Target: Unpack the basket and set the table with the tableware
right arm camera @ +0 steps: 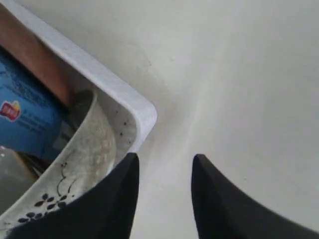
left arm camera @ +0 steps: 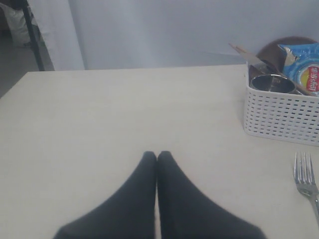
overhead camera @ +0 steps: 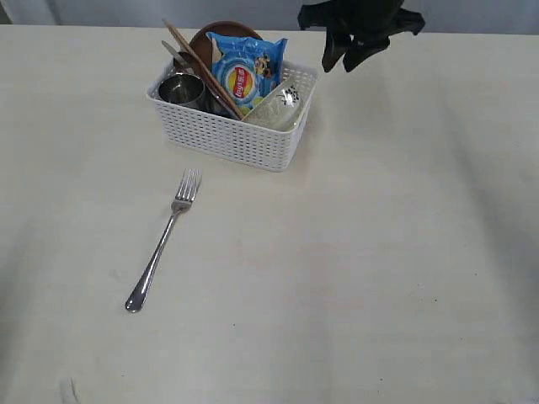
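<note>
Fork (overhead camera: 164, 240): the nearest object, lying alone on the worktop (overhead camera: 379, 278), left of centre, tines towards the far side and handle towards the near edge. It is the only piece of tableware set out so far.

Basket (overhead camera: 232, 135): stands beyond the fork, towards the far edge, and is well filled. It holds the steel cup (overhead camera: 181, 88) at its left end, the off-white bowl (overhead camera: 282, 105) tilted against its right end, the brown plate (overhead camera: 221, 32) upright along the far wall, a knife (overhead camera: 178, 59) and long wooden utensils (overhead camera: 202, 67) leaning across the middle. A blue chip bag (overhead camera: 247, 71) sits among them. Whether spoon and chopsticks are both there cannot be told.

The right jaws, on the right arm (overhead camera: 358, 25), hang parted and empty above the basket's far right corner, nearest the bowl. The left jaws are pressed together on nothing, well above bare worktop left of the basket.

Progress: early. One item is placed, and nearly all of the unpacking is yet to be done.
</note>
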Controlling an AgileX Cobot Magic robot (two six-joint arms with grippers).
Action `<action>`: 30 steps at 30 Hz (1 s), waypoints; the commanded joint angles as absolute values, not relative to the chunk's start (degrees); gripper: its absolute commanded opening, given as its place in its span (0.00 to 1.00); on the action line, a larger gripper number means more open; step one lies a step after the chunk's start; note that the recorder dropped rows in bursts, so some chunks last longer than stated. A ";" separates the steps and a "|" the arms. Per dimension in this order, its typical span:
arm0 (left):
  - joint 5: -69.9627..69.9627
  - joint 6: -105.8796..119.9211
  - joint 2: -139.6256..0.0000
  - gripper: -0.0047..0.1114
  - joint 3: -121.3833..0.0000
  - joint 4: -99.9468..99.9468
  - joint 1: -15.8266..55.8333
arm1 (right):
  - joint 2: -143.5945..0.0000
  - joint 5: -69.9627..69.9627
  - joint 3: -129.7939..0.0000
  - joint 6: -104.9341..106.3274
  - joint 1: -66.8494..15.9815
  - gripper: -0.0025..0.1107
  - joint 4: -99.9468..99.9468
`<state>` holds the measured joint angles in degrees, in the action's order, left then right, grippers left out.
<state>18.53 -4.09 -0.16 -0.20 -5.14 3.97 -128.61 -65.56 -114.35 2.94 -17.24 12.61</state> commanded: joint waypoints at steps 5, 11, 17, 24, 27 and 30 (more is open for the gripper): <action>18.50 -4.24 0.00 0.04 0.00 -4.71 3.86 | -131.96 -59.22 -112.93 3.01 -18.40 0.32 16.73; 18.50 -4.24 0.00 0.04 0.00 -4.71 3.86 | -133.69 -60.42 -112.93 2.56 -18.40 0.32 16.73; 18.50 -4.24 0.00 0.04 0.00 -4.71 3.86 | -133.41 -60.82 -113.79 2.95 -18.02 0.02 14.70; 18.50 -4.24 0.00 0.04 0.00 -4.71 3.86 | -133.29 -61.22 -113.94 0.00 -15.91 0.02 11.19; 18.50 -4.24 0.00 0.04 0.00 -4.71 3.86 | -133.05 -63.22 -113.94 -0.83 -11.98 0.02 9.91; 18.50 -4.24 0.00 0.04 0.00 -4.71 3.86 | -132.55 -65.74 -113.94 -0.83 -8.95 0.02 9.52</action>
<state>18.53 -4.09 -0.16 -0.20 -5.14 3.97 -133.48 -63.02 -113.81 -0.31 -12.08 12.45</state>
